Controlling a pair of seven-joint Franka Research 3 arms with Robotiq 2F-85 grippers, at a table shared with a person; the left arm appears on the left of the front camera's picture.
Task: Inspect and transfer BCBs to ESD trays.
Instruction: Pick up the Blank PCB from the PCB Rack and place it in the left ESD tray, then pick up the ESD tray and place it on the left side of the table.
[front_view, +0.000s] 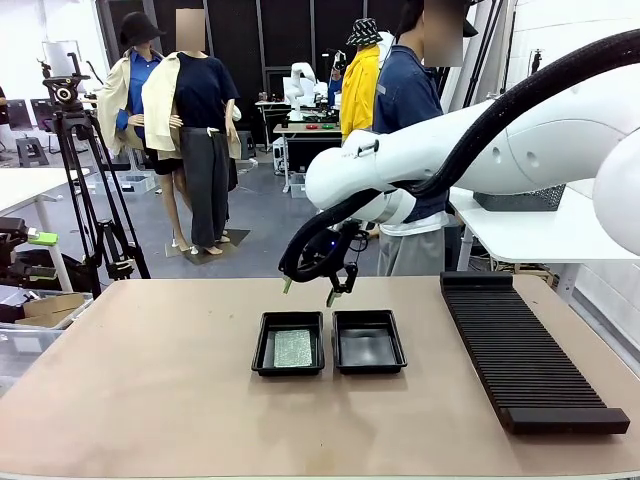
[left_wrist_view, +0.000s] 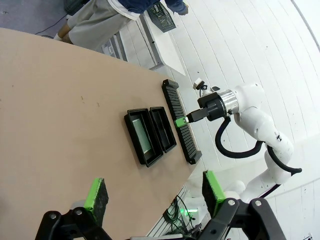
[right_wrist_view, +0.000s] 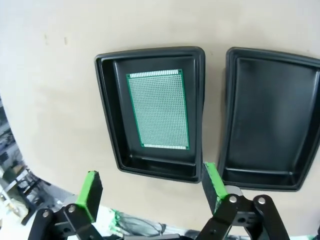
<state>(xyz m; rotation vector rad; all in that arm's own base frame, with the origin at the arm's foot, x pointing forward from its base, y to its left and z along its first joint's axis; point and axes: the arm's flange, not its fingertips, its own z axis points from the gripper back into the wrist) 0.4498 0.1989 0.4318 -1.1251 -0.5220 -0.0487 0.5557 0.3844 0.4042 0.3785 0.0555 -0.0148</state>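
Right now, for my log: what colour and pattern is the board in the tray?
The BCB is green with fine grid dots; best in right wrist view.

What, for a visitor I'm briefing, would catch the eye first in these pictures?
The right arm's open claw hovers above two black ESD trays on the table; the left tray holds a green BCB, the right tray is empty. A long black slotted rack lies to their right.

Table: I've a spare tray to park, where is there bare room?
Bare table left of the tray holding the BCB, and a narrower strip between the empty tray and the rack. Crowded mid-table: both sit side by side under the right claw.
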